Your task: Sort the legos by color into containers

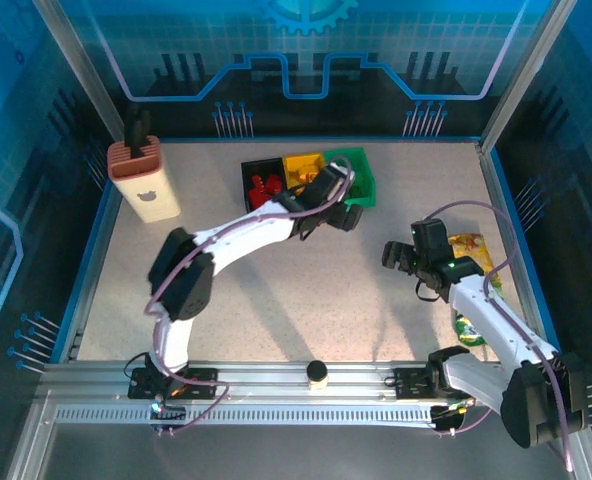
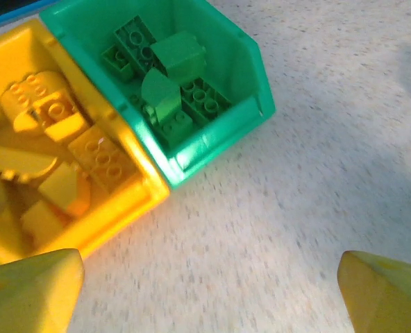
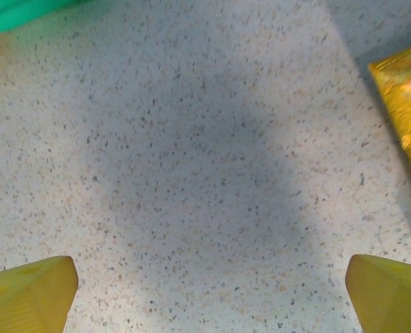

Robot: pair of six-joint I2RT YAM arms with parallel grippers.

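Left wrist view: we see the left jaws spread wide and empty. The green bin (image 2: 212,149) sits ahead of them, and the yellow bin (image 2: 115,222) touches it, ahead and to the left. The green bin holds green legos (image 2: 171,69) and the yellow bin holds yellow legos (image 2: 53,114). In the top external view the black bin (image 1: 248,172) with red legos (image 1: 264,190) lies beyond these jaws. Our right jaws gape wide, gripping nothing, above the tabletop (image 3: 191,173), with a snack bag (image 3: 407,104) ahead to their right.

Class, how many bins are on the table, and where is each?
3, in a row at the table's far side: black bin left, yellow bin middle, green bin right. The left arm overlaps them, though no further bin seems hidden.
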